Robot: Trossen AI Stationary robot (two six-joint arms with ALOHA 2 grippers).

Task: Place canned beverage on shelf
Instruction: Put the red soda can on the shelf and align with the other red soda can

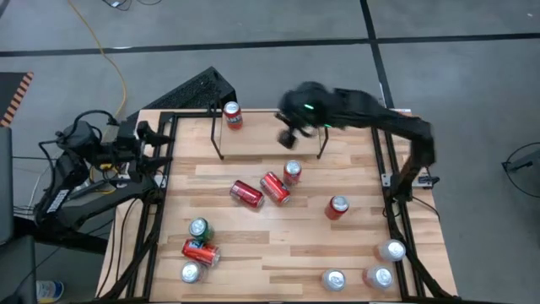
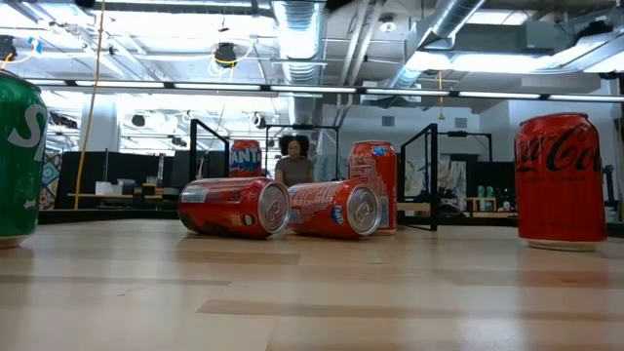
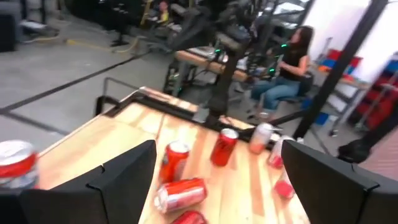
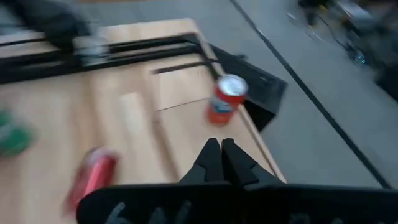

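I am holding my right gripper (image 1: 289, 138) above the far part of the wooden table (image 1: 278, 253), its two fingers (image 4: 222, 163) pressed fully together with nothing between them. It is hovering over the shelf (image 1: 270, 135), the low black-rod rack at the table's far edge, between its two upright end loops and nearer the right-hand one. One orange Fanta can (image 1: 232, 115) is standing upright at the shelf's left end, beside the left loop, well apart from my shut fingers. My left gripper (image 1: 145, 133) is waiting off the table's far left corner, its fingers (image 3: 124, 177) spread wide and gripping nothing. In the middle of the table two red cans (image 1: 260, 191) are lying on their sides, touching each other, with a third red can (image 1: 292, 173) standing upright just behind them. A red Coca-Cola can (image 1: 337, 207) is standing alone to the right. A green Sprite can (image 1: 199, 229) is standing near the left rail, just beyond a red can (image 1: 201, 251) lying on its side.
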